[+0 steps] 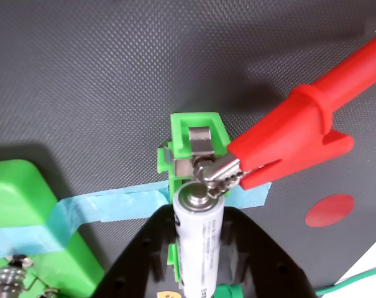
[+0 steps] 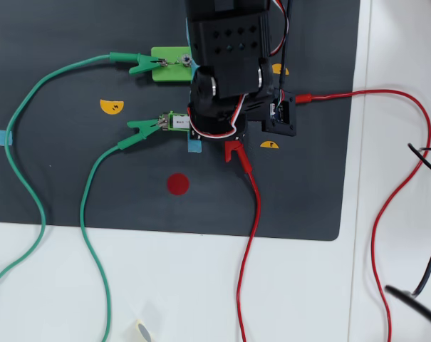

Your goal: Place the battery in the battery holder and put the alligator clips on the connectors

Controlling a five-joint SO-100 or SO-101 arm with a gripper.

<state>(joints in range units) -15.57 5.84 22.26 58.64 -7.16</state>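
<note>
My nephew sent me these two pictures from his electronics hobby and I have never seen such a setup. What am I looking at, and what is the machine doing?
It is a small black robot arm on a dark mat.

The overhead view looks straight down from above. The wrist view comes from a camera riding on the arm, looking past its black gripper.

In the wrist view, a white cylindrical battery is tilted over a narrow bright-green holder. A red-sleeved alligator clip bites the silver metal tab at the holder's end. Whether the gripper actually grips anything cannot be told.

From above, two green clips on green wires show: one at the holder's other end, one on a light-green plate.
</note>
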